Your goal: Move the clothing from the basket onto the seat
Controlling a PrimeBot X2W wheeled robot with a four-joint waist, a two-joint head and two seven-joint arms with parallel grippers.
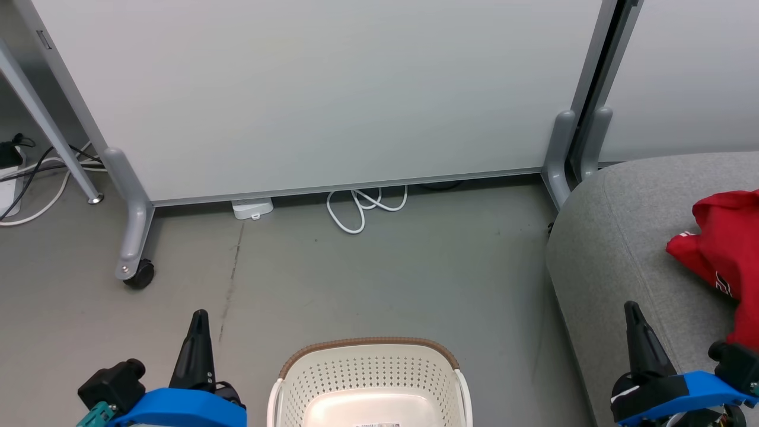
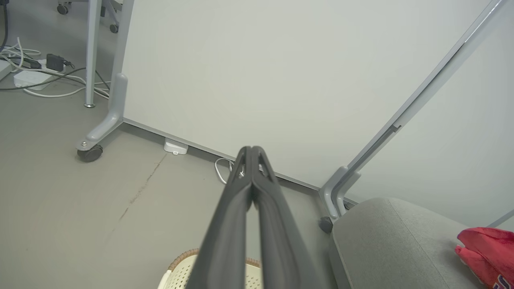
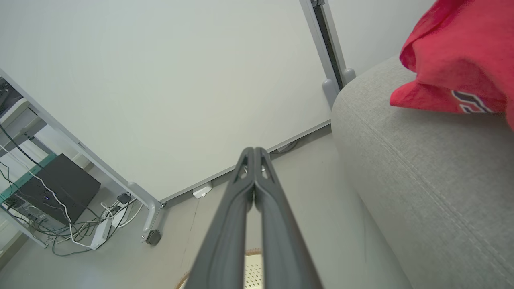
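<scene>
Pressed together and empty, both left gripper (image 1: 199, 315) and right gripper (image 1: 630, 308), tips toward the pale grey partition (image 1: 332, 89). Between them on the floor (image 1: 356, 273), the basket (image 1: 367, 344) with its pale bottom showing. Off to the right, red clothing (image 1: 723, 243) heaped on the seat (image 1: 616, 237), near the right gripper.

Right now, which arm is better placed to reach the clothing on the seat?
Right. The right end effector, shut, is beside the seat, near the clothing; the left end effector is across the basket.
</scene>
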